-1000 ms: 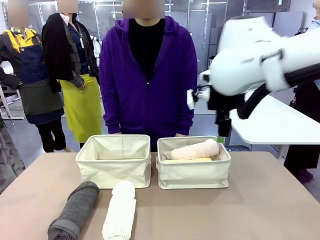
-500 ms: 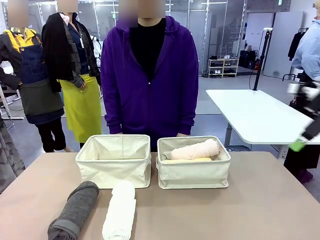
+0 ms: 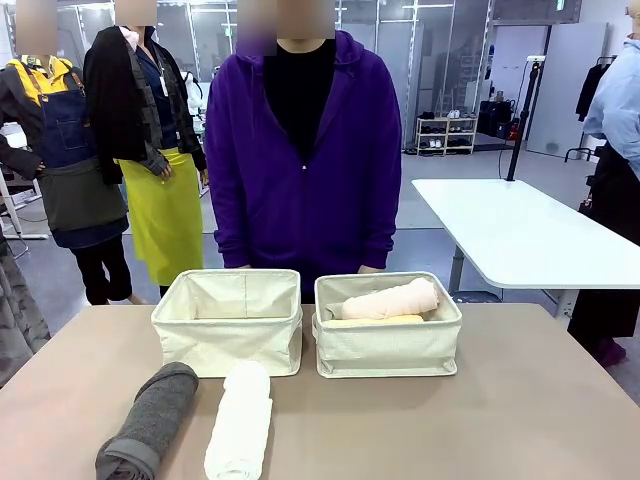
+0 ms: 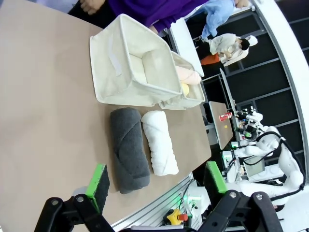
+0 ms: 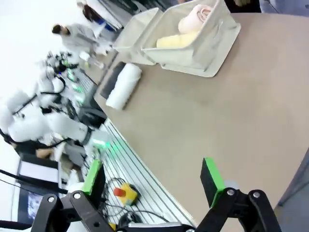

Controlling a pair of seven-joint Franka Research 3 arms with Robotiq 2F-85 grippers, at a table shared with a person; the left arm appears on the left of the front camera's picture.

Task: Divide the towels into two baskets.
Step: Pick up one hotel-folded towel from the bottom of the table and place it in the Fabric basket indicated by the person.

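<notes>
Two cream canvas baskets stand side by side at the table's far side. The left basket holds nothing I can see. In the right basket lie a pale pink towel and a pale yellow towel. A dark grey towel and a white towel lie rolled on the table near the front edge. My left gripper is open, above the table's edge near the grey towel. My right gripper is open over the table's edge, holding nothing.
A person in a purple hoodie stands behind the baskets, hands low at the table's far edge. A white table stands at the back right. The front right part of the brown table is bare.
My right arm, which hung over the right basket a second ago, has swung off to the right and left the front view. The towels and baskets have not moved.
</notes>
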